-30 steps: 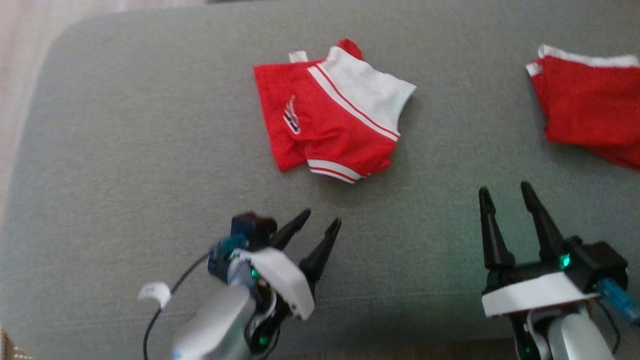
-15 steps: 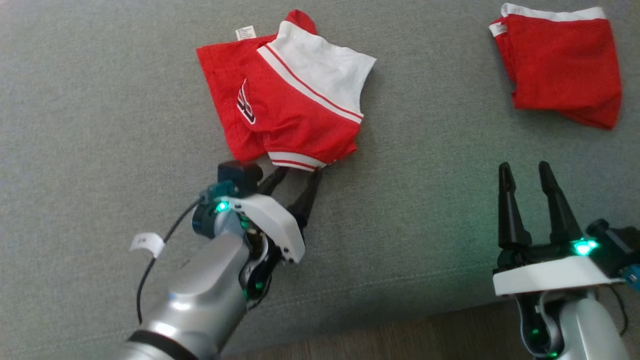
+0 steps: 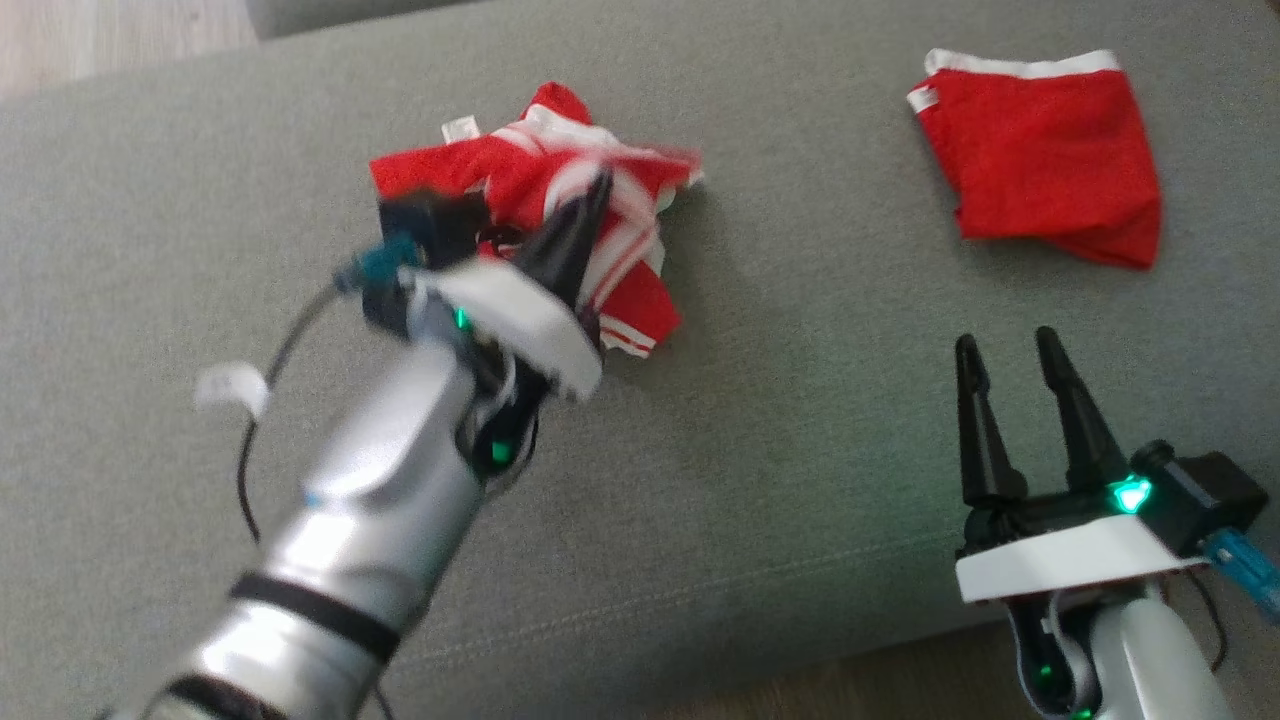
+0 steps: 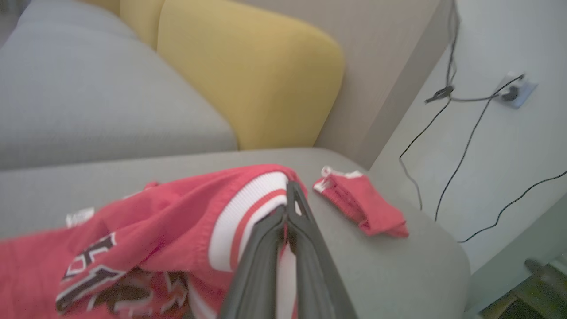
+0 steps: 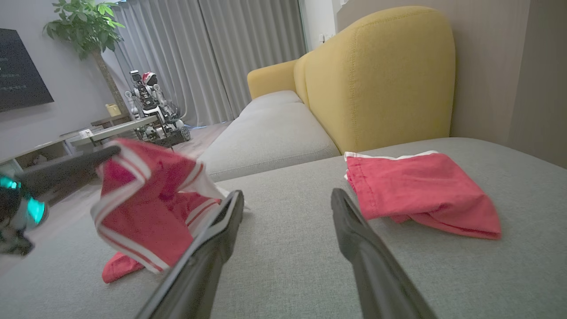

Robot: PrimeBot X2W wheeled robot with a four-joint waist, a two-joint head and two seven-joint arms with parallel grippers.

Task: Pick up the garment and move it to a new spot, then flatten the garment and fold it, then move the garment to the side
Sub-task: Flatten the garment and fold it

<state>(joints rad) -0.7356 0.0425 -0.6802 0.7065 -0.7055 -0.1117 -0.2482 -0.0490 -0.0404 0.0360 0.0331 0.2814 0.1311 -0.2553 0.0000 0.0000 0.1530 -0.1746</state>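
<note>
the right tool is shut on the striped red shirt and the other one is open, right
Not quite. It is the left tool that is shut on the striped red shirt, as the left wrist view shows. The right tool is the open one.

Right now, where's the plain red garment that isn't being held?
In the head view the plain red garment lies upper right on the grey cushion, beyond the right gripper, apart from the striped garment.
</note>
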